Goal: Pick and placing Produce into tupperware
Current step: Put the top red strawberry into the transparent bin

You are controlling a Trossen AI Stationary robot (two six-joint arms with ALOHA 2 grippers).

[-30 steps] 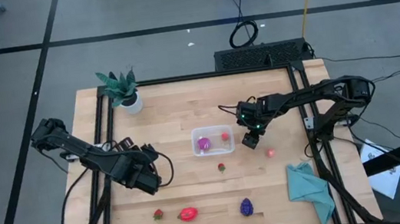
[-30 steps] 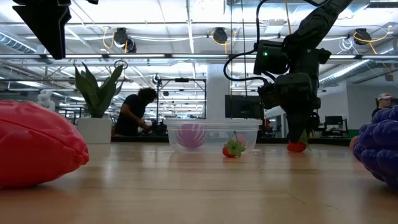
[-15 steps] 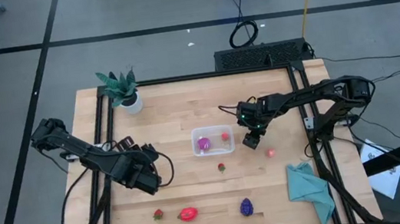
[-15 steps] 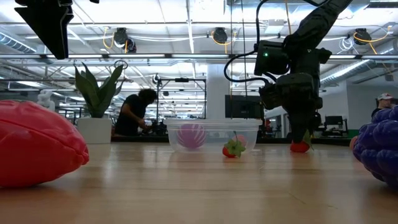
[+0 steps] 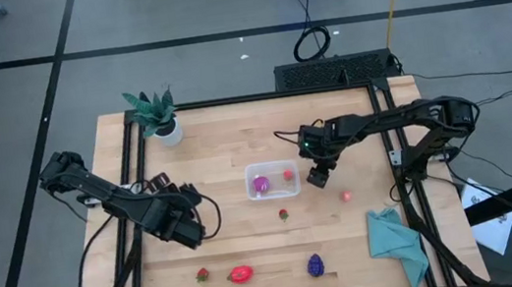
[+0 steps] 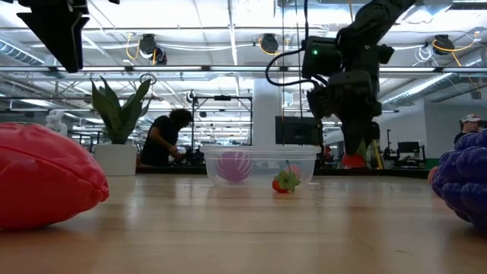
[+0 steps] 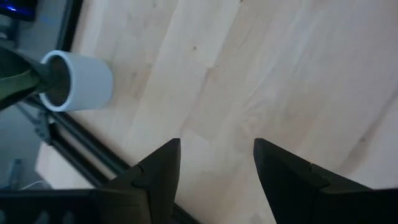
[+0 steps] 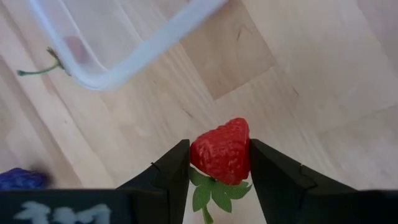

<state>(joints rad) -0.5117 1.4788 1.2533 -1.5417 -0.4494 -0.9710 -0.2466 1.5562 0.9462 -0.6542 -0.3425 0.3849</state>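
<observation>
Right gripper (image 8: 219,163) clamps a strawberry (image 8: 221,152) just beside the clear container (image 5: 272,182).
Its wrist view shows that grip; from above, the left gripper (image 7: 216,163) waits apart, fingers spread and empty.

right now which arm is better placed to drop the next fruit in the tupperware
The right. Its claw already grips a strawberry just beside the tupperware. The left claw is empty and open, farther from the tub.
</observation>
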